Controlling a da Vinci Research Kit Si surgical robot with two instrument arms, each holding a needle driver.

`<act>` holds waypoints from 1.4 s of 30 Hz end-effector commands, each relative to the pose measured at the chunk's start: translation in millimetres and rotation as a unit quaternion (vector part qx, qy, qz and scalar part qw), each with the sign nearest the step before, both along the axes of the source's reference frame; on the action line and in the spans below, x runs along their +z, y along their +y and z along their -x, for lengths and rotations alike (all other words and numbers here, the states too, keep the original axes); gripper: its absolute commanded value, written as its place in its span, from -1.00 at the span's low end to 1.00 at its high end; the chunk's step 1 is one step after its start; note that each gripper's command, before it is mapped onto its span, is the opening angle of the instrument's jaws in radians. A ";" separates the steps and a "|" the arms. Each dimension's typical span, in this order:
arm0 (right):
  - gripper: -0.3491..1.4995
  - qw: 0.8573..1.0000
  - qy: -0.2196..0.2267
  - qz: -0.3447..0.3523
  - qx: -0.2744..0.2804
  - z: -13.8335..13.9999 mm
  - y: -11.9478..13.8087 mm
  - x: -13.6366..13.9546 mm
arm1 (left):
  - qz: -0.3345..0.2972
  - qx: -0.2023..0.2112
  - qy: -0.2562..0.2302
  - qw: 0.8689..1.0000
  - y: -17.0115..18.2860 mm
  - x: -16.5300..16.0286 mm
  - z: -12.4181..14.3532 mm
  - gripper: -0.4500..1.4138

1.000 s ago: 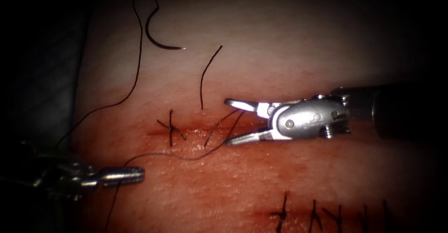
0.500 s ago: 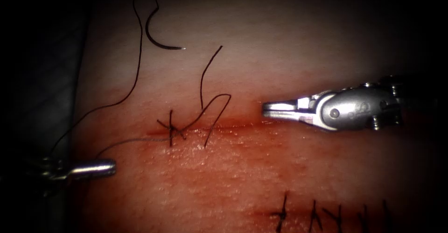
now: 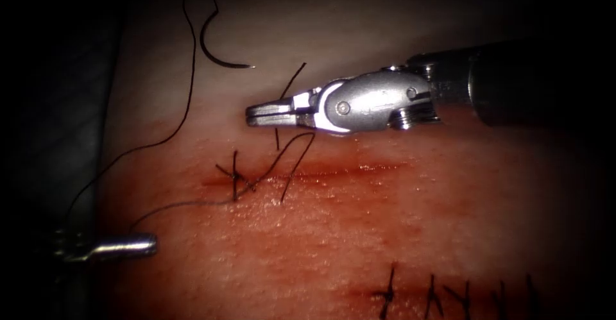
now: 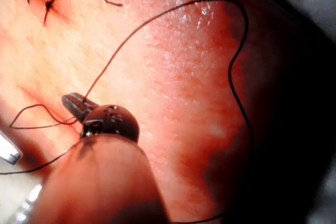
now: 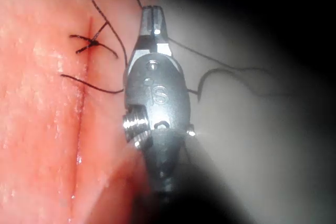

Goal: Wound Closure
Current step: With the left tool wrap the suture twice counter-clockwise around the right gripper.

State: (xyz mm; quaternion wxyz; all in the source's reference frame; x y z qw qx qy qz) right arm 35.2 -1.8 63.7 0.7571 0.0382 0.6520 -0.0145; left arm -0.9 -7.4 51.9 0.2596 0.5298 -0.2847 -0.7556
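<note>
Right tool: jaws together, empty, near short thread end, above cut | left tool: clamped on long thread | needle: loose on tissue, upper left, not in it | risk: uneven pull could slacken knot or slip the short end.

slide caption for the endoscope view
Left tool holds thread from the stitch; right tool sits above the cut; needle lies free on tissue.
</note>
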 end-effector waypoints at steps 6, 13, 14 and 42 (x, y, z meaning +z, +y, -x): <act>-1.00 0.998 0.008 -0.011 -0.068 -3.0 -1.9 4.9 | 0.006 0.012 -0.018 1.000 1.3 -0.5 1.3 -1.00; -1.00 0.993 0.036 -0.056 -0.094 -2.9 -4.1 5.9 | -0.006 -0.004 -0.036 0.999 5.8 1.7 2.9 -1.00; -1.00 0.993 0.041 -0.058 -0.093 -2.8 -4.2 5.8 | -0.006 -0.009 -0.033 0.999 6.1 2.4 3.0 -1.00; -0.58 0.965 0.152 -0.173 0.124 0.4 -5.4 3.3 | -0.054 -0.007 0.049 0.997 4.4 17.9 7.7 -1.00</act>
